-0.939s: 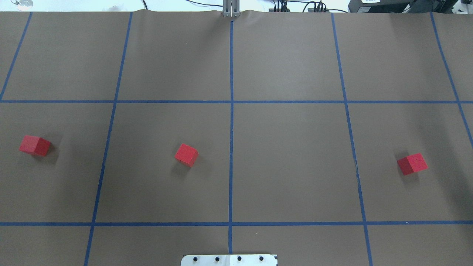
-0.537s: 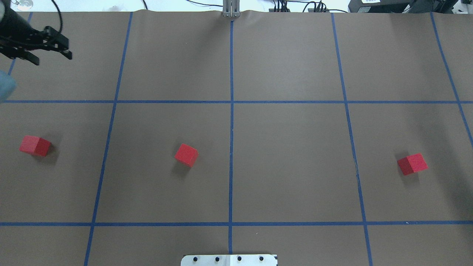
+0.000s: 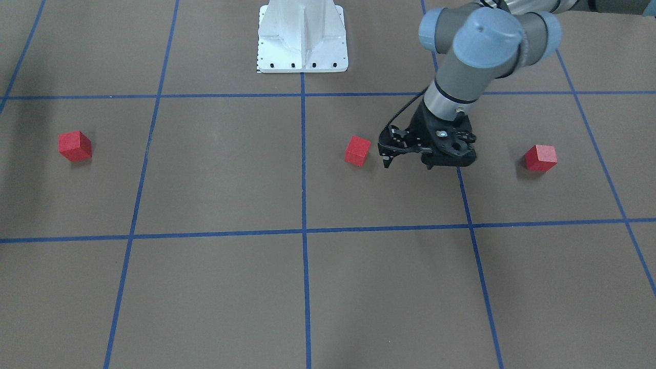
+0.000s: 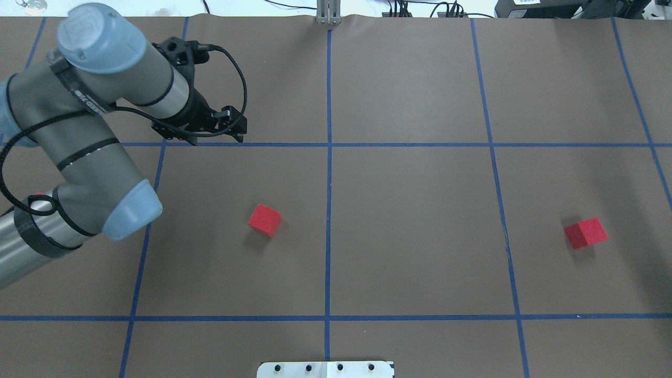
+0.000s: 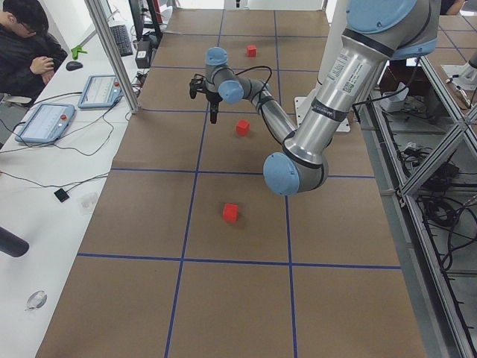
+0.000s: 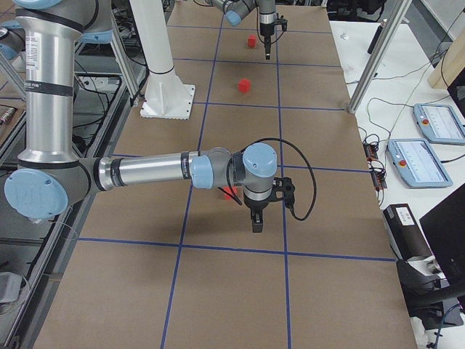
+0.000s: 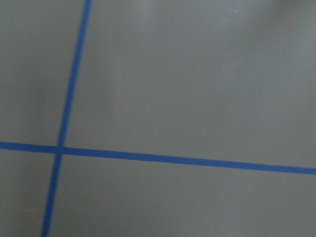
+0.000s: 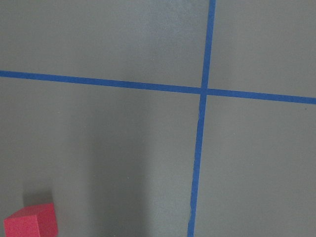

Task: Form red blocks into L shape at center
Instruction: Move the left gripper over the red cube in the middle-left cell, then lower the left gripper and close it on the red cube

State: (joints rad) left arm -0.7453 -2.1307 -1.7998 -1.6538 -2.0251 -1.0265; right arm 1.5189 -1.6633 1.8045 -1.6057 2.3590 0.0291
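Three red blocks lie apart on the brown grid: the middle one [image 4: 265, 220] [image 3: 357, 150], the right one [image 4: 586, 232] [image 3: 75, 145], and the left one [image 3: 540, 157], which my left arm hides in the overhead view. My left gripper [image 4: 217, 139] [image 3: 408, 164] is open and empty, above the floor just beyond the middle block. The center tape crossing [image 4: 329, 144] is bare. My right gripper [image 6: 256, 225] shows only in the exterior right view, beside the right block [image 6: 230, 193]; I cannot tell whether it is open or closed. The right wrist view shows that block [image 8: 32, 222].
The robot's white base plate [image 4: 325, 369] sits at the near edge. The left arm's elbow [image 4: 126, 210] hangs over the left grid squares. An operator [image 5: 26, 45] sits at a side table with tablets [image 5: 45, 121]. The left wrist view shows only a tape crossing [image 7: 59, 148].
My left arm has swung in from the far left corner toward the middle, with the gripper still open. It now covers the left block in the overhead view. The blocks have not moved.
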